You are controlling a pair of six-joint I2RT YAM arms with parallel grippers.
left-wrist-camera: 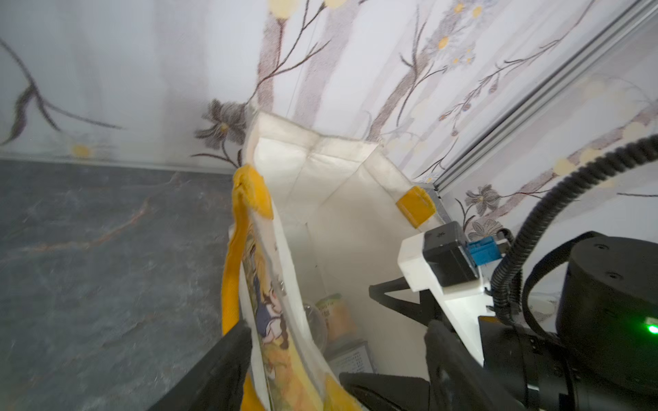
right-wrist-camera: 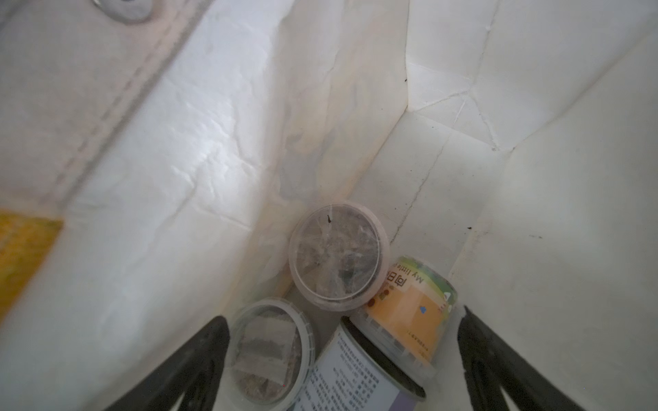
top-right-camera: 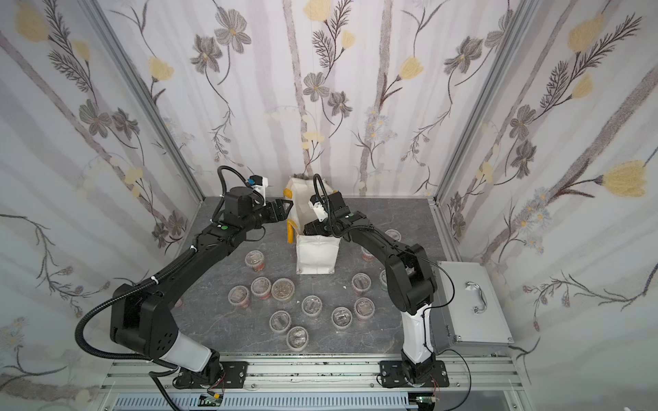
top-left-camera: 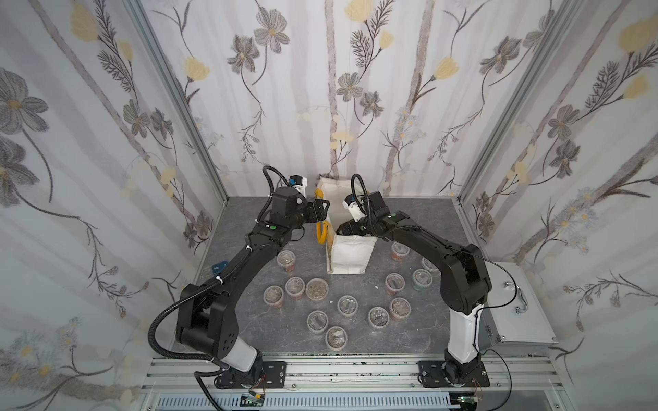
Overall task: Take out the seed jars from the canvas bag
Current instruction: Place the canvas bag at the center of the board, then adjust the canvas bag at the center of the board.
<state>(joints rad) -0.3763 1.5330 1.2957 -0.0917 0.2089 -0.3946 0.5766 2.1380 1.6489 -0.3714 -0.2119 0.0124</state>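
Cream canvas bag (top-left-camera: pixel 350 252) stands at frame centre. Your right gripper (right-wrist-camera: pixel 341 316) is spread wide inside it above seed jars (right-wrist-camera: pixel 338 254); your left gripper (left-wrist-camera: pixel 338 324) gapes open, straddling its rim.

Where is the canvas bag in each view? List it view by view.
Both top views: canvas bag stands upright near centre.
Left wrist: bag mid-frame, mouth open.
Right wrist: bag interior fills the frame, seed jars at its bottom.
Shared landmark: its yellow handle patches.
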